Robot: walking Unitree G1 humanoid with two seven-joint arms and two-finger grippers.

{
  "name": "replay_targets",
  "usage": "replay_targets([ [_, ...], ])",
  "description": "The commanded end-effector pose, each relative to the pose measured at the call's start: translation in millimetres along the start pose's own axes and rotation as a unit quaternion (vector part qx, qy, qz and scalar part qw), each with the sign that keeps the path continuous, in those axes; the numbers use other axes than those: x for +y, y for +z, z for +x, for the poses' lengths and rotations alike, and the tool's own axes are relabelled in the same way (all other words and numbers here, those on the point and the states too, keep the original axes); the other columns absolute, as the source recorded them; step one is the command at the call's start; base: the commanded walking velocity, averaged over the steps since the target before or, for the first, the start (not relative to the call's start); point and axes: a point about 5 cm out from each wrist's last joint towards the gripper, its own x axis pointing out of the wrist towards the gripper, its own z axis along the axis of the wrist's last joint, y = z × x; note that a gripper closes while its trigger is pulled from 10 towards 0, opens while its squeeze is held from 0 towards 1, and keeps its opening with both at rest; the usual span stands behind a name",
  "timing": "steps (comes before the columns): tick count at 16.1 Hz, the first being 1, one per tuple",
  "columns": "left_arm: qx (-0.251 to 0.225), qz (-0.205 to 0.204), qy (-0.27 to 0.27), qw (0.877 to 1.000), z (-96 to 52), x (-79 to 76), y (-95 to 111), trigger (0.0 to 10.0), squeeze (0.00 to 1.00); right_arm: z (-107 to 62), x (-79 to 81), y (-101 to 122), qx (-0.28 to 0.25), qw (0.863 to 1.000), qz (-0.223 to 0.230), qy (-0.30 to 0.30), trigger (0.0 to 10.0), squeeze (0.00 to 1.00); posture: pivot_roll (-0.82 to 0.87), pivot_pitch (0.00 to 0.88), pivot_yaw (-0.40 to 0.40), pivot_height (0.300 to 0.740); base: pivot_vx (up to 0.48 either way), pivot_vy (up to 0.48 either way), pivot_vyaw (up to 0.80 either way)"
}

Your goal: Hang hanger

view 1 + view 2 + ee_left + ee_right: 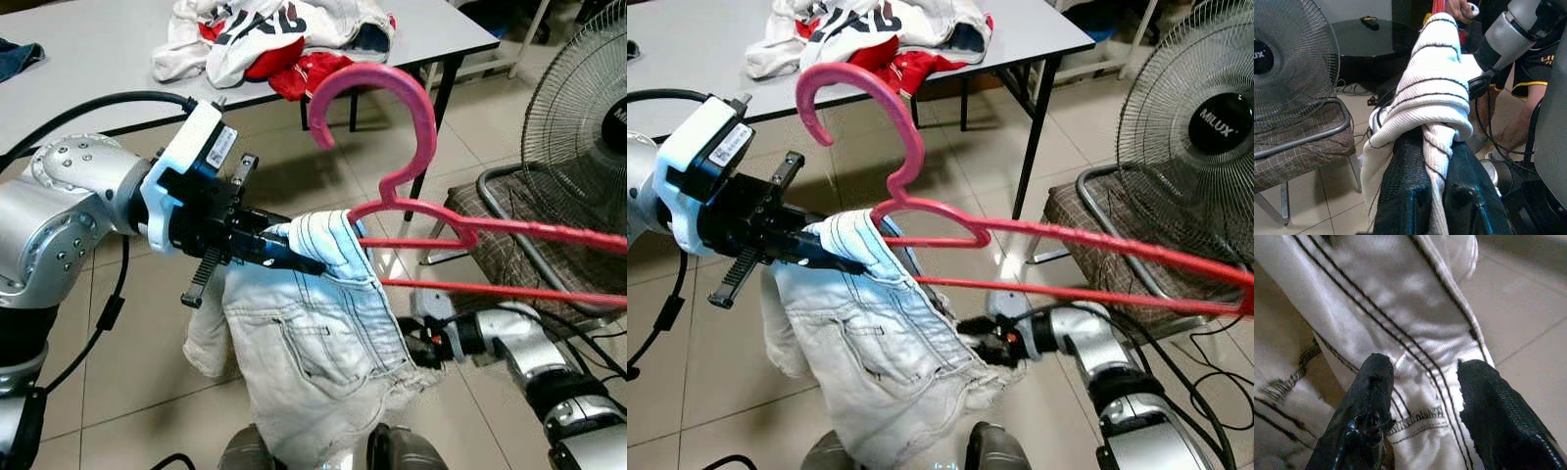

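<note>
- Left gripper [294,257] is pinching the white shorts [313,343], fingertips buried in cloth.
- Right gripper [1425,396] is straddling the waistband, fingers parted.
- Pink hanger [421,211] is running off-frame.

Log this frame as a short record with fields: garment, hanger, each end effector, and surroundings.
garment: pale denim shorts, draped over one end of the hanger and hanging down
hanger: pink plastic hanger, hook up, bars running off to the robot's right
left end effector: shut on the shorts' waistband at the hanger's end
right end effector: at the shorts' waistband; fingers apart with fabric between
surroundings: grey table with a clothes pile; fan behind a chair; tiled floor
</note>
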Motion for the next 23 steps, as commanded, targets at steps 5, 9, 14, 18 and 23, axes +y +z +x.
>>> replay_targets([
  [5,-0.005,0.025,0.019,1.000,-15.0,0.4,9,0.0,0.00,-8.8,10.4,-28,0.031,0.998,0.054,-0.009,10.0,0.00,0.02,0.190,0.059,0.740,0.000,0.000,0.00],
  [9,-0.029,0.050,0.088,0.994,-21.6,13.7,11,0.0,0.00,-6.3,25.0,-54,0.089,0.992,0.087,-0.016,10.0,0.00,0.01,0.185,0.073,0.740,0.000,0.000,0.00],
  [14,-0.035,0.051,0.118,0.991,-31.6,13.4,12,0.0,0.00,-0.5,37.8,-83,0.138,0.976,0.147,-0.082,6.4,0.00,0.01,0.178,0.079,0.740,0.000,0.000,0.00],
  [18,-0.031,0.045,0.146,0.988,-37.4,12.7,5,0.0,0.00,-2.1,38.3,-94,0.170,0.962,0.160,-0.141,0.0,0.00,0.01,0.171,0.086,0.740,0.000,0.000,0.00],
  [23,0.063,0.017,0.178,0.982,-44.7,1.0,-32,0.0,0.00,-39.1,28.8,-113,0.205,0.905,0.227,-0.296,0.0,0.00,0.00,0.164,0.087,0.740,0.000,0.000,0.00],
])
